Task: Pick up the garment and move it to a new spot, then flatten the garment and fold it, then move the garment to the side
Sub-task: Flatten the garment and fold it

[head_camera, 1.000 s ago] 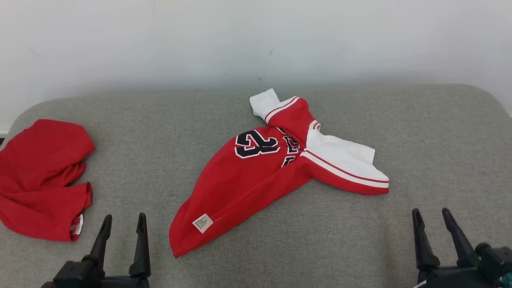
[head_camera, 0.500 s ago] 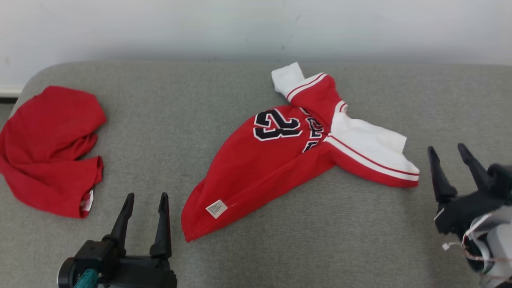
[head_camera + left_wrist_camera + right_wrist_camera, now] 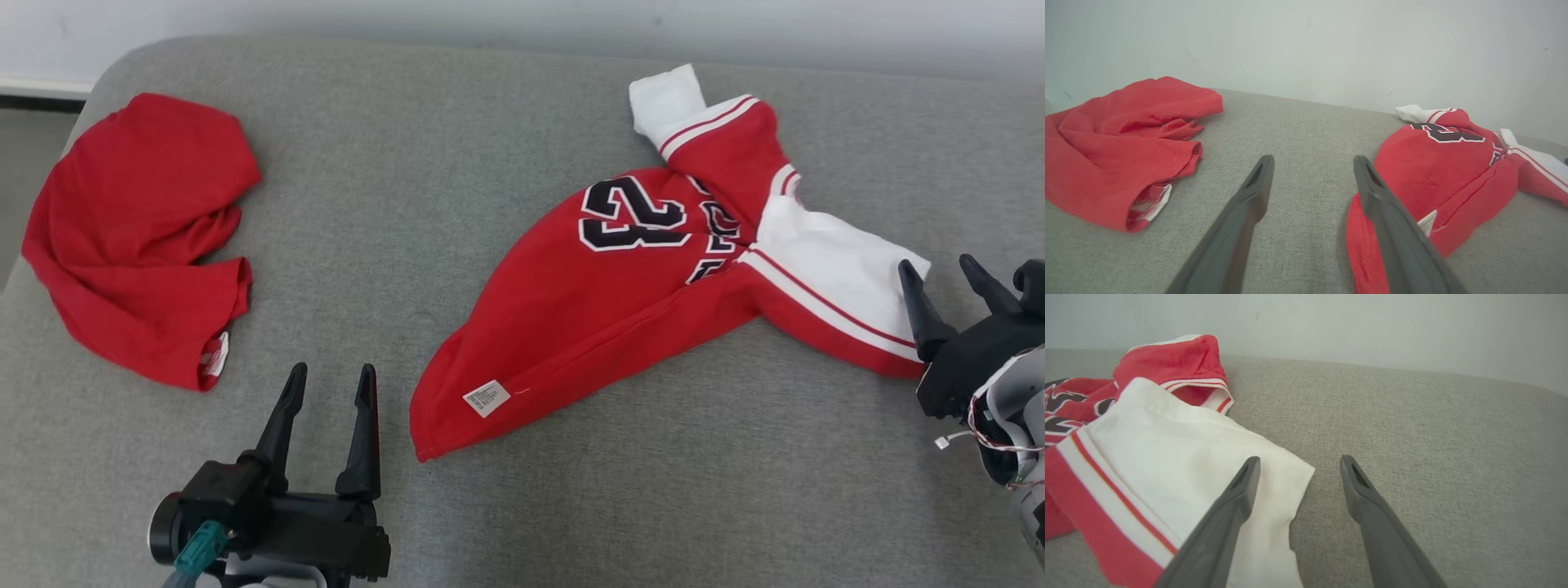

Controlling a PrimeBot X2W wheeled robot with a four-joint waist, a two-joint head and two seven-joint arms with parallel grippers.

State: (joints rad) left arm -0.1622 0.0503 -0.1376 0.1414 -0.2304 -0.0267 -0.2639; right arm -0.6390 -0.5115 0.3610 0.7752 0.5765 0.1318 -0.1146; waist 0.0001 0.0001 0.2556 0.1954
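Observation:
The garment [image 3: 620, 310] is a red jersey with a black number and white sleeves, lying crumpled in the middle of the grey cushion [image 3: 424, 212]. In the left wrist view the garment [image 3: 1437, 171] lies to the right of my fingers. My left gripper [image 3: 331, 380] stands open just left of its hem, with nothing between the fingers. My right gripper [image 3: 939, 273] is open at the edge of the white sleeve [image 3: 1180, 457]; one fingertip [image 3: 1247, 473] is over that sleeve, the other over bare cushion.
A second plain red garment [image 3: 147, 229] lies bunched at the cushion's left end, and shows as a red heap [image 3: 1122, 143] in the left wrist view. A pale wall [image 3: 1331, 322] runs behind the cushion. Bare grey fabric lies between the two garments and along the front.
The head camera has tilted down and turned, shifting the whole picture. My right gripper has come in to the white sleeve's edge. Both grippers stay open; the garments lie as before.

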